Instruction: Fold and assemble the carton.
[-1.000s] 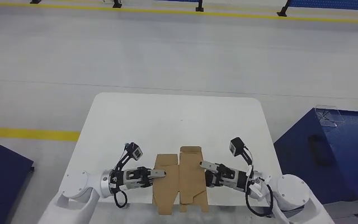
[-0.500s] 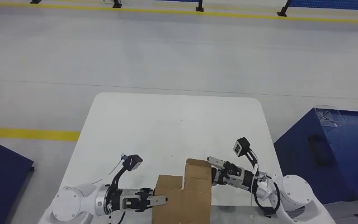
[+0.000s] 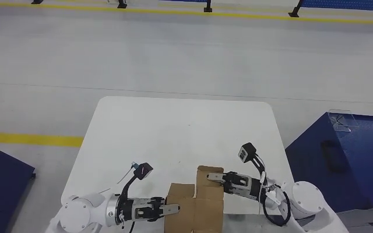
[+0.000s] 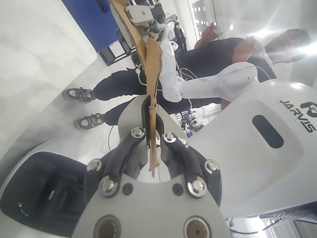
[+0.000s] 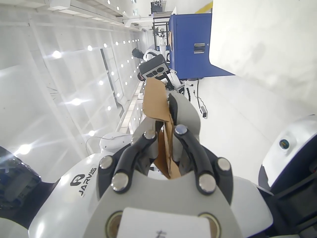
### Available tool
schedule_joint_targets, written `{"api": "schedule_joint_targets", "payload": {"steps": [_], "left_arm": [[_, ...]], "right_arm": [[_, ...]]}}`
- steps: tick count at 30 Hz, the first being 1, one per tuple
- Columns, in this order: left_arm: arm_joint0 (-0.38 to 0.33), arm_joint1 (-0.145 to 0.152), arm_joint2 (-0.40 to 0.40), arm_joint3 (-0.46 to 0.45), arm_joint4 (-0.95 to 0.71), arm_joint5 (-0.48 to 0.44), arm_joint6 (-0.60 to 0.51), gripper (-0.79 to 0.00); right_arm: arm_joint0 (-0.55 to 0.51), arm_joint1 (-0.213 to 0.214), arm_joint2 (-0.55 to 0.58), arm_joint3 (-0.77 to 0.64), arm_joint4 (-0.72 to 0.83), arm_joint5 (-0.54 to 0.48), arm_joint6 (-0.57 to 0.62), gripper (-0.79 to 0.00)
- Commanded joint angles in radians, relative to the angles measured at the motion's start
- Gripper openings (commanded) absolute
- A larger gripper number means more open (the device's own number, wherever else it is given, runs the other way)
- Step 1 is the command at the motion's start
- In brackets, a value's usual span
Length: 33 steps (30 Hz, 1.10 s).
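Flattened carton (image 3: 195, 204) hangs between both arms at the near edge of the counter (image 3: 175, 125), apparently raised off it rather than lying flat. Grip: left tool (image 4: 151, 115) is clamped on the carton's left edge, with the cardboard pinched edge-on between its fingers. The right tool (image 5: 166, 125) is clamped on the opposite side near the far corner, with a flap (image 5: 154, 97) sticking out past it. A two-sided hold likely lets the arms push the panels toward each other and pop the sleeve open, since one arm alone would only swing it. Panels look flat together, so this is an early stage and nothing is folded yet. Risk: the thin edge slips or creases in the pinch.
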Motion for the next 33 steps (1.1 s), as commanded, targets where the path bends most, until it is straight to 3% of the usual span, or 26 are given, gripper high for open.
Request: {"api": "schedule_joint_targets", "payload": {"steps": [1, 4, 8, 10, 12, 15, 20, 27, 30, 33], "left_arm": [[-0.001, 0.001, -0.003, 0.002, 0.009, 0.008, 0.002, 0.0], [-0.001, 0.001, -0.003, 0.002, 0.009, 0.008, 0.002, 0.0], [-0.001, 0.001, -0.003, 0.002, 0.009, 0.008, 0.002, 0.0], [-0.001, 0.001, -0.003, 0.002, 0.009, 0.008, 0.002, 0.0], [0.005, -0.001, -0.025, 0.02, -0.04, 0.005, 0.08, 0.0], [0.023, 0.003, -0.083, 0.008, 0.048, -0.056, 0.194, 0.0], [0.064, 0.004, -0.131, -0.147, 0.459, -0.159, 0.401, 0.0], [0.102, -0.007, -0.022, -0.294, 1.103, -0.25, 0.641, 0.0], [0.109, -0.012, 0.05, -0.286, 1.258, -0.226, 0.693, 0.0], [0.094, -0.016, 0.11, -0.265, 1.271, -0.217, 0.698, 0.0]], "right_arm": [[0.011, 0.0, 0.018, 0.008, -0.024, -0.014, -0.053, -0.785], [0.016, -0.005, 0.041, 0.038, 0.088, 0.02, -0.096, -0.785], [0.018, -0.005, 0.044, 0.037, 0.079, 0.016, -0.102, -0.785], [0.02, -0.002, 0.062, 0.021, -0.02, -0.022, -0.15, -0.785], [0.004, 0.0, 0.074, -0.004, -0.11, -0.069, -0.197, -0.785], [-0.016, 0.0, 0.098, -0.029, -0.152, -0.109, -0.229, -0.785], [-0.048, 0.001, 0.104, -0.081, -0.22, -0.167, -0.227, -0.785], [-0.056, -0.002, 0.078, -0.11, -0.224, -0.161, -0.228, -0.785], [-0.053, -0.004, 0.062, -0.115, -0.216, -0.157, -0.23, -0.785], [-0.051, -0.006, 0.05, -0.119, -0.22, -0.157, -0.235, -0.785]]}}
